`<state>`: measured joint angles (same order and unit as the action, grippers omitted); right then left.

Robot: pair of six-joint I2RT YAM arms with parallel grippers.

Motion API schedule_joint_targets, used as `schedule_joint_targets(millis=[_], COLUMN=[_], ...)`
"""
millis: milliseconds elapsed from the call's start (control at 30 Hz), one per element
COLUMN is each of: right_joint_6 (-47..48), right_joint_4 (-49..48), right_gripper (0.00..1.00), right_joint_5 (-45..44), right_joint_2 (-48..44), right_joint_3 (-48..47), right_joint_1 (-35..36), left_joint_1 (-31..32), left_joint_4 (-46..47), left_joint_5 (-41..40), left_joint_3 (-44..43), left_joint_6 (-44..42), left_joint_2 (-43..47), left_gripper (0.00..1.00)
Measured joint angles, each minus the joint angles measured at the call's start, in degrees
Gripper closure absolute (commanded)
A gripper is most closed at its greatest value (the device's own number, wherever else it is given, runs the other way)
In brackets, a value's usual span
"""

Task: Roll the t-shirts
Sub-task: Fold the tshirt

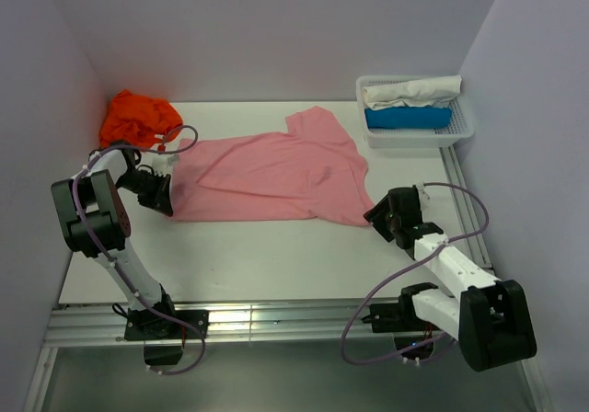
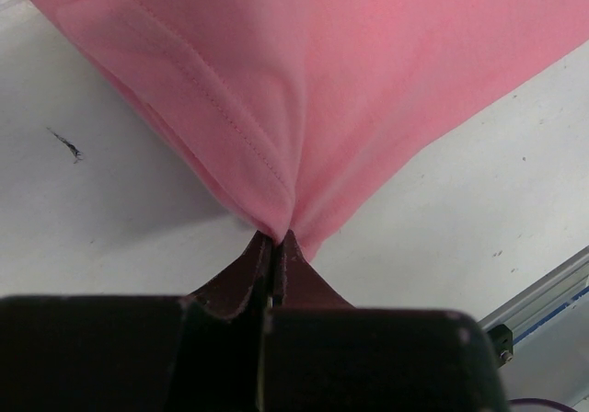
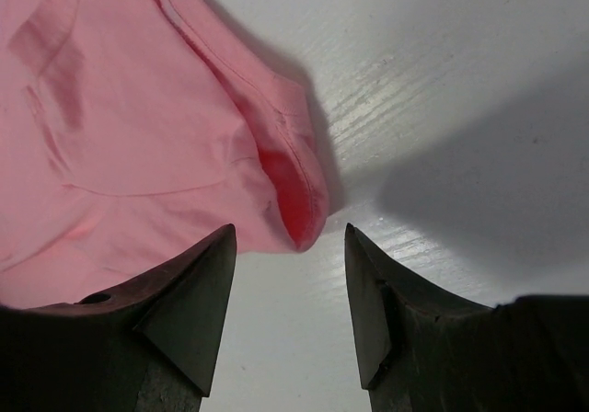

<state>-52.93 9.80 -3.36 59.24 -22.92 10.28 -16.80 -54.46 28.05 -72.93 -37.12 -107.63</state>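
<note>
You have the light pink t-shirt (image 1: pixel 276 177) spread out near the middle of the white table (image 1: pixel 276 256). Its hem end lies to the left and its sleeves to the right. The cloth is mostly flat, with some soft folds across the body.

Your left gripper (image 2: pixel 276 246) is at the left end of this shirt. Its two dark fingers are pressed together on a pinch of the pink cloth at the hem, and the cloth fans out from that pinch in a tight crease. In the left wrist view the stitched hem line runs down into the grip.

Your right gripper (image 3: pixel 290 233) is low over the table at the near right sleeve. Its fingers stand apart and hold nothing. The folded tip of the sleeve lies just in front of the gap between them, a little nearer to the right finger. I cannot tell if a finger touches the cloth.

The bright orange t-shirt (image 1: pixel 138 118) is in a crumpled heap at the far left corner, apart from the pink one. The white lattice basket (image 1: pixel 419 138) stands at the far right corner, with a white rolled cloth (image 1: pixel 411 91) and a blue rolled cloth (image 1: pixel 408 118) side by side in it.
</note>
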Motion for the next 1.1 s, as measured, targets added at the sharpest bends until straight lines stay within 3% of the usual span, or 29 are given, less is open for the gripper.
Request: schedule_joint_targets(millis=[333,533,700,1100], right_joint_6=[-0.42,-1.16,-0.87,3.32], right_joint_4=[-3.63,-5.7,-3.06,16.46], right_gripper=[0.48,0.77,0.91,0.95], right_joint_5=[0.66,0.11,-1.7,-8.81], right_joint_2=[6.45,9.77,11.15,2.29], right_joint_3=[0.44,-0.26,-2.23,-11.54], right_joint_1=[0.61,0.83,0.83,0.83], left_joint_1=[0.0,0.0,0.0,0.0], left_joint_4=[0.11,0.15,0.11,-4.48], left_joint_5=[0.0,-0.07,-0.59,-2.54], left_joint_3=[0.07,0.09,0.22,0.22], left_joint_6=[0.02,-0.07,-0.85,-5.31], left_joint_2=[-0.46,-0.96,-1.01,-1.01], left_gripper=[1.0,1.0,1.0,1.0])
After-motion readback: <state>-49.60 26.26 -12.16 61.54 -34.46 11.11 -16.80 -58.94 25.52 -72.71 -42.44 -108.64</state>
